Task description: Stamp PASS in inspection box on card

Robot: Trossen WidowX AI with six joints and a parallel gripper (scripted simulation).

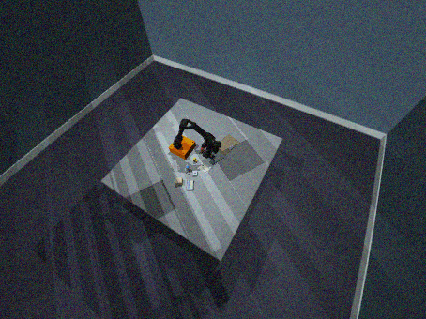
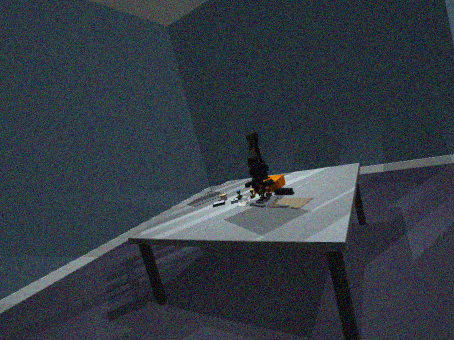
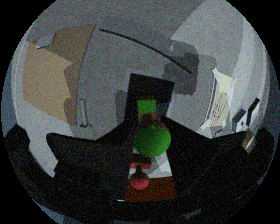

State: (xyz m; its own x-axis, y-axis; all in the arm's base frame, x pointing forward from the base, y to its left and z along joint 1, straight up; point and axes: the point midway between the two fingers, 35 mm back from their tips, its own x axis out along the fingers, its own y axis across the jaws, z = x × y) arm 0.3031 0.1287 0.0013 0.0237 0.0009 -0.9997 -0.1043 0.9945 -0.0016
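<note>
One green-knobbed stamp gripped, one card right of the hand

Left to right in the wrist view: one tan sheet [image 1: 230,142] [image 2: 298,202] [image 3: 45,82] lies left of the hand, one small grey bar [image 3: 83,113] nearer it. The gripper [image 1: 212,154] [image 2: 262,196] [image 3: 148,120] is closed on one green-knobbed stamp [image 3: 152,141]; its lettering cannot be read. One red knob [image 3: 139,180] shows below the green one. Right of the hand lie one pale card [image 3: 219,104], then two small dark-edged items [image 3: 240,121] and one tan block [image 3: 248,142].
</note>
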